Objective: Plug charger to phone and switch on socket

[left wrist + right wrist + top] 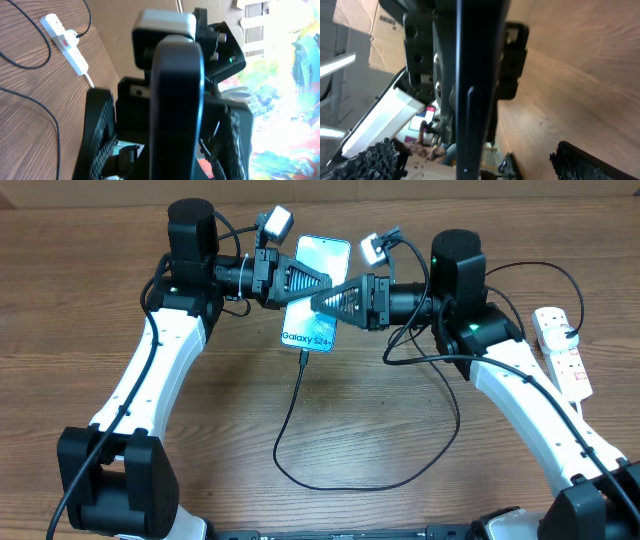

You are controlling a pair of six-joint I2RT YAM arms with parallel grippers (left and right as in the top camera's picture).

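Observation:
The phone (312,330), light blue screen with "Galaxy S24+" text, hangs tilted above the table centre. My left gripper (322,283) reaches in from the left and is shut on the phone, whose dark edge (177,100) fills the left wrist view. My right gripper (318,304) comes from the right, and its open fingers (585,160) stand apart on either side of the phone's edge (475,100). The charger (290,420), a thin black cable, meets the phone's lower edge at its tip (303,358) and loops over the table. The socket (562,350) lies at the far right.
The charger cable's loop (350,483) curls across the front middle of the wooden table and rises toward the right arm. The white power strip (65,37) with a cable running into it shows in the left wrist view. Both white arm links flank the centre.

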